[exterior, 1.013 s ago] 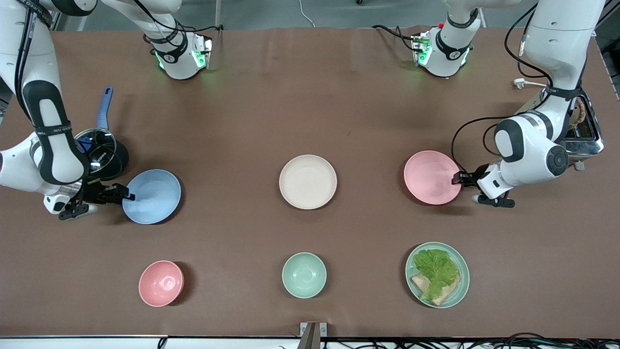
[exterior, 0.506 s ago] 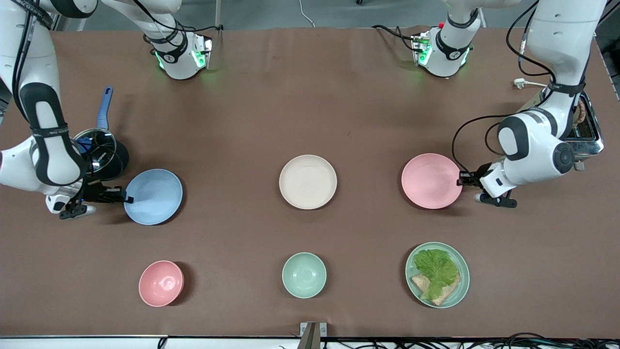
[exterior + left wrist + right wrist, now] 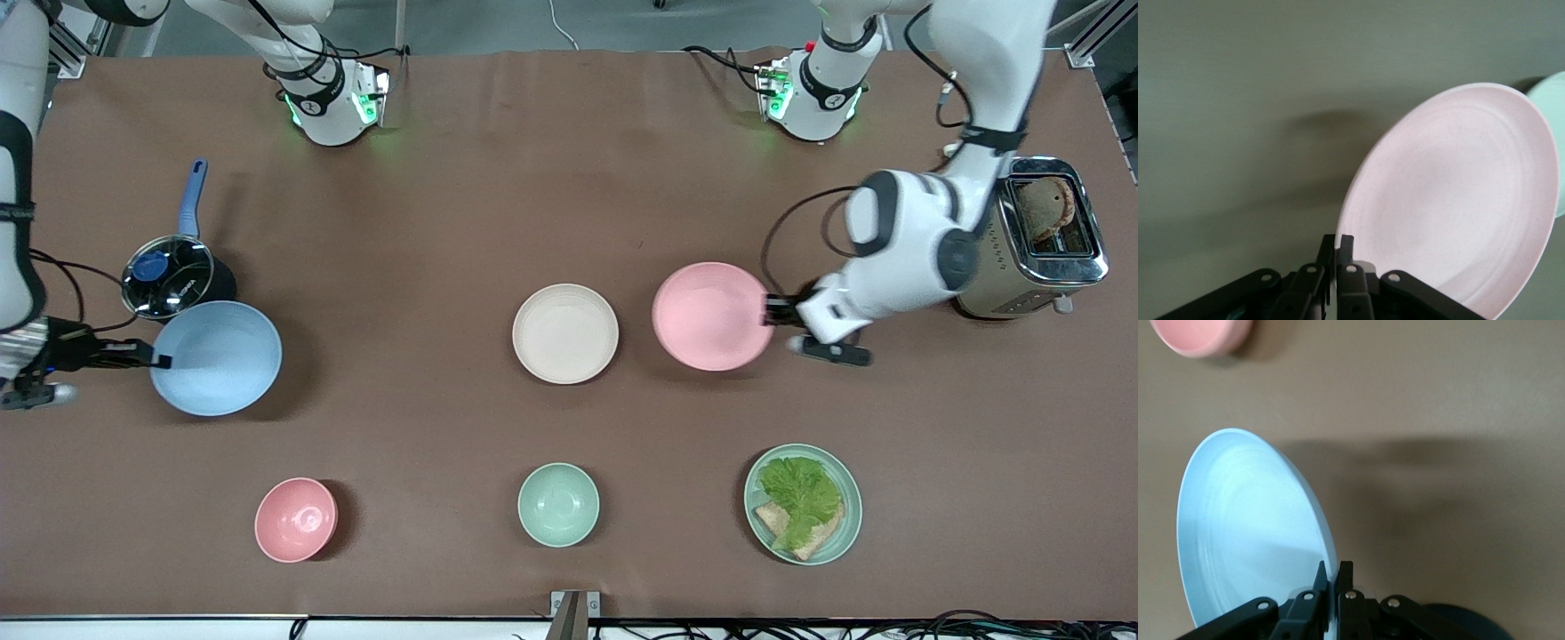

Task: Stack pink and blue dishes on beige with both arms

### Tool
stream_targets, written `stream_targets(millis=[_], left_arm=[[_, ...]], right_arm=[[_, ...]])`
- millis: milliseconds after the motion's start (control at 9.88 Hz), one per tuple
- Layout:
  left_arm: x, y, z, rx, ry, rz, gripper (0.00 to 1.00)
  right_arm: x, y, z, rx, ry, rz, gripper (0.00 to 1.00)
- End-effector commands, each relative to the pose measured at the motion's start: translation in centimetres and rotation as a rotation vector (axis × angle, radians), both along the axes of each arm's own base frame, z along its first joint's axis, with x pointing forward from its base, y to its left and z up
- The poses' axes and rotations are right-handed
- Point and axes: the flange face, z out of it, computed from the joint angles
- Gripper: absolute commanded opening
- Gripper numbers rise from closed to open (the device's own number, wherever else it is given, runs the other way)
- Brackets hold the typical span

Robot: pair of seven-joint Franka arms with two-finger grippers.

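The beige plate lies bare at the table's middle. My left gripper is shut on the rim of the pink plate, which hangs in the air beside the beige plate, toward the left arm's end. In the left wrist view the pink plate tilts up from the left gripper. My right gripper is shut on the rim of the blue plate, lifted over the table at the right arm's end. The right wrist view shows the blue plate pinched in the right gripper.
A lidded blue-handled pot stands close by the blue plate. A toaster with bread sits at the left arm's end. Along the front edge stand a deep pink bowl, a mint-green bowl and a mint plate with lettuce and bread.
Both plates have risen off the table. The left gripper has carried the pink plate toward the beige plate. The right gripper has pulled the blue plate toward the right arm's end.
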Motion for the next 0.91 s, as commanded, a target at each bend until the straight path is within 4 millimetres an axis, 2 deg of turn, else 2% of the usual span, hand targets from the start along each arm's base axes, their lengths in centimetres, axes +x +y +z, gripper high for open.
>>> stream_targets(millis=[0,101,405,506,709,810], left_arm=[[-1.2,-7.1,-3.6,-0.011,0.024,0.083,0.01],[-2.1,-10.6,-4.5,-0.001,0.03,0.124,0.01],[-3.8,-16.6,-5.8,0.074,0.022,0.168,0.01],[-4.6,-17.6,-6.3,0.102,0.014,0.176,0.01],[-4.8,-20.3,-7.8,0.11,0.0,0.211,0.02],[-4.1,-20.9,-7.4,0.111,-0.026,0.24,0.14]], right_arm=[[1.1,5.1,4.0,-0.023,0.033,-0.072,0.01],[1.4,8.0,4.8,-0.009,0.043,-0.094,0.01],[1.5,16.3,6.2,0.018,0.077,-0.194,0.01],[0.4,19.2,6.2,0.018,0.062,-0.219,0.01],[-2.4,25.9,5.0,0.016,0.036,-0.247,0.01],[-3.5,29.2,4.0,0.016,0.045,-0.246,0.01]])
